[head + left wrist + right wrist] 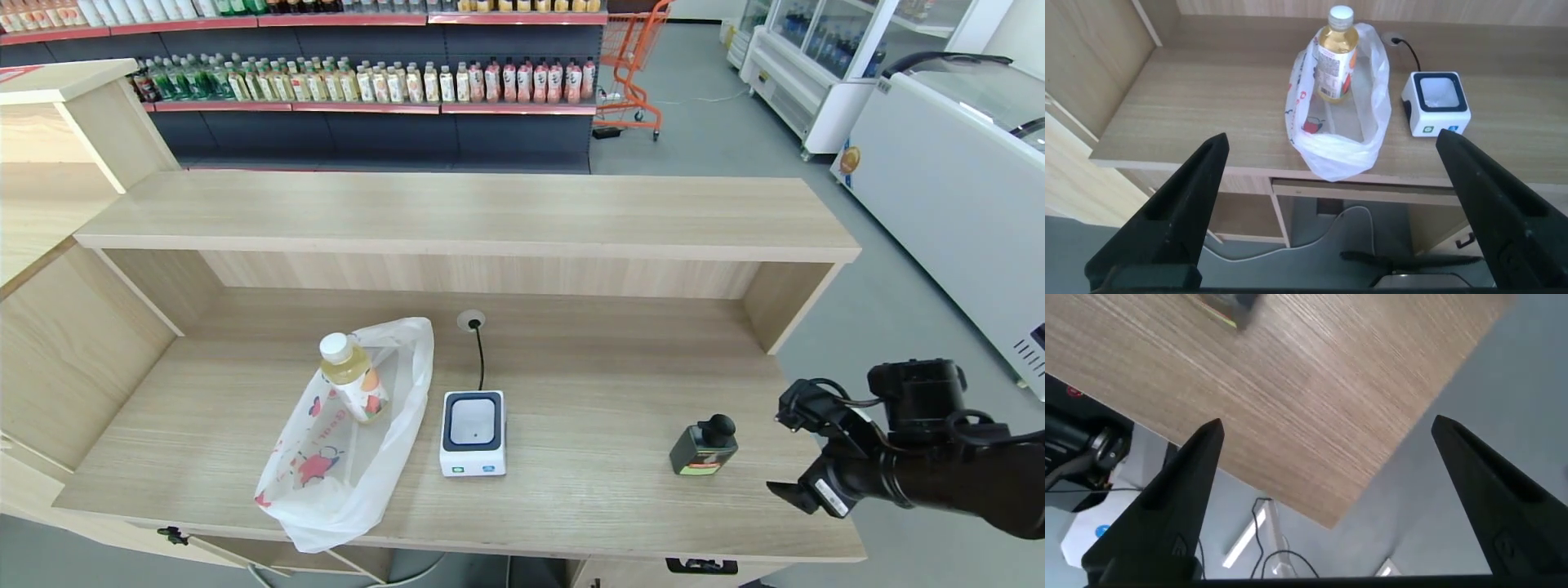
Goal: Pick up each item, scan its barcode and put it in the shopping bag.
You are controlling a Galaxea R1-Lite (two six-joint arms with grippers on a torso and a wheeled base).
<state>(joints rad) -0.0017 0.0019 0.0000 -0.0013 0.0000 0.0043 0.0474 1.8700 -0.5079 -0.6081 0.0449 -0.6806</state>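
Note:
A white plastic shopping bag (343,465) lies open on the left of the wooden counter (588,400), with a yellow drink bottle (353,384) standing inside it. The white barcode scanner (473,431) sits mid-counter, window up. A small dark green bottle with a black cap (704,445) stands to the right. My right gripper (785,447) hangs open just right of it, at the counter's right end; the dark bottle (1229,306) lies beyond my right gripper (1327,425). My left gripper (1331,140) is open, held out in front of the counter's front edge, facing the bag (1327,151), drink bottle (1335,53) and scanner (1437,102).
A raised wooden ledge (465,212) runs along the counter's back, with side walls at both ends. The scanner's black cable (479,355) leads to a hole in the counter. Drink shelves (367,82), an orange cart (633,57) and freezers (947,163) stand beyond.

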